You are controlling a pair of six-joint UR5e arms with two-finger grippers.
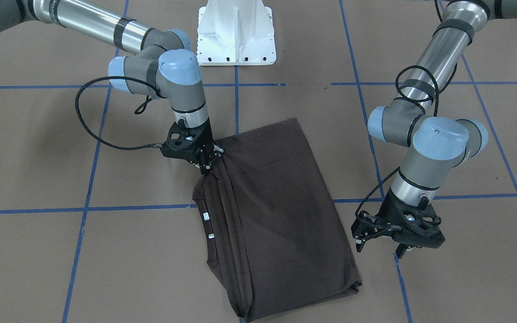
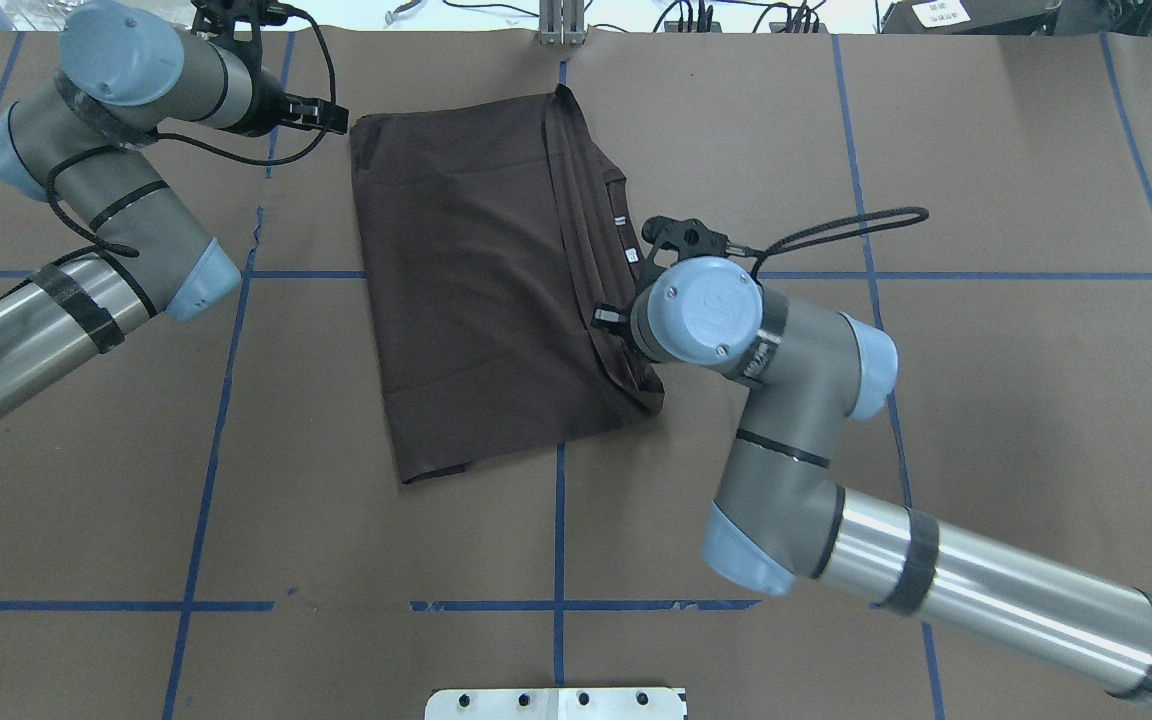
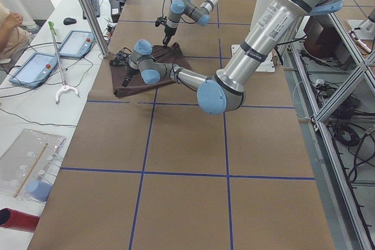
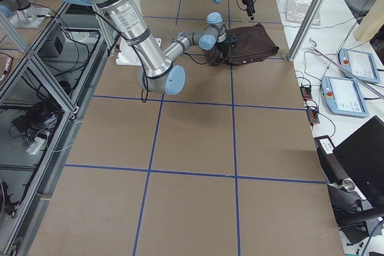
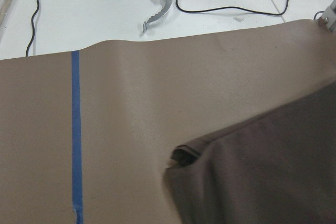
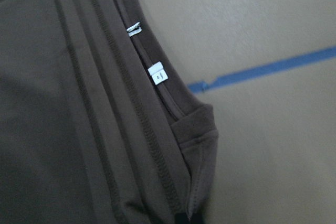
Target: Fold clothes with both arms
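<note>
Item 1, nearest the robot: white pedestal base (image 1: 236, 40), on the brown table (image 1: 38, 157) with its blue tape grid. Item 2: right gripper (image 1: 208, 167), jaws closed on a pinch of the T-shirt (image 1: 281, 202) at its right-hand edge, towards the near end. The cloth rises to the fingers in a small peak. Item 3: the T-shirt, dark brown, lying mid-table as a rough rectangle. Its long axis runs away from the robot on a slight slant. The layered hems and ribbed collar (image 6: 167, 109) are stacked along the right edge, and the white neck tags (image 1: 205, 216) sit just beyond the held point. Item 4, farthest: left gripper (image 1: 380, 246), jaws apart and empty, apart from the cloth, just off the far left corner (image 5: 181, 157). From this gripper the shirt lies towards the robot's right and back towards the base. Assessment: the right arm has its hold, and the left is the one short of a grasp. A two-arm fold likely depends on the left closing the small gap to that corner.
</note>
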